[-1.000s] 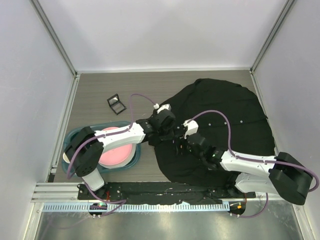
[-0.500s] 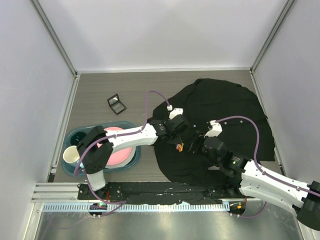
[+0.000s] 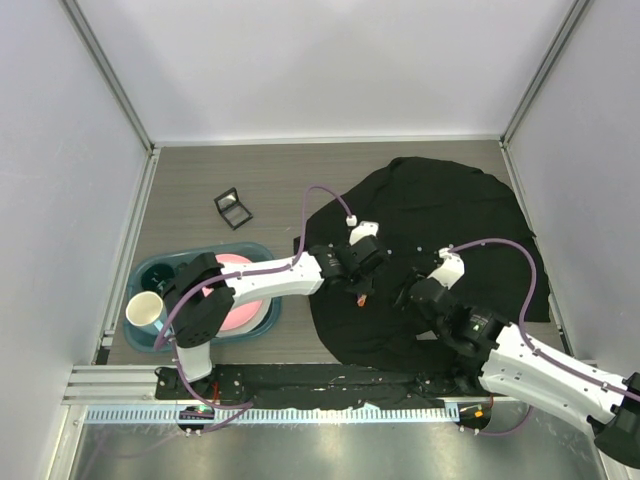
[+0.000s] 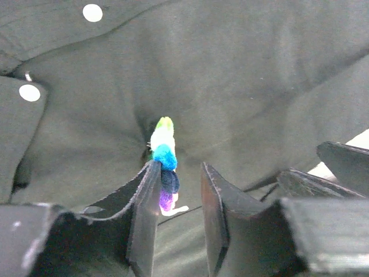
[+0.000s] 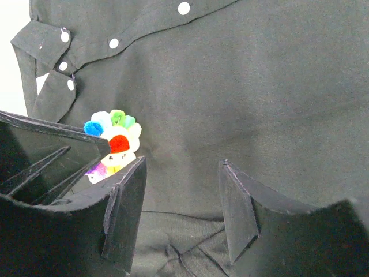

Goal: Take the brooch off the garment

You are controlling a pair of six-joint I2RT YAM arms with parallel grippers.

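Cloth fills the right half of the wood-grain counter [image 3: 250, 175]: the garment [image 3: 450, 200], a black button-up shirt, lies spread and rumpled, with small white buttons [image 5: 183, 8] in a row along its front. The brooch [image 4: 164, 154] sits on the shirt near its left edge. From the left wrist it shows edge-on, its green, white, blue and purple petals stacked. From the right wrist it faces out, with coloured petals ringing a red centre. Whether its pin is through the cloth cannot be told. The left gripper [image 4: 180, 173] reaches in from the left with its jaws parted to a narrow gap. The brooch stands at that gap, touching the inner face of one finger [image 4: 144, 208], with daylight between it and the other. The right gripper [image 5: 183, 163] hangs low over the shirt just right of the brooch, its jaws wide and nothing between them, close beside the left gripper's fingers. A teal tray [image 3: 160, 272] at the counter's left holds a pink plate [image 3: 240, 305] and a pale cup [image 3: 145, 312]. A small black frame [image 3: 232, 208] lies apart, behind the tray.
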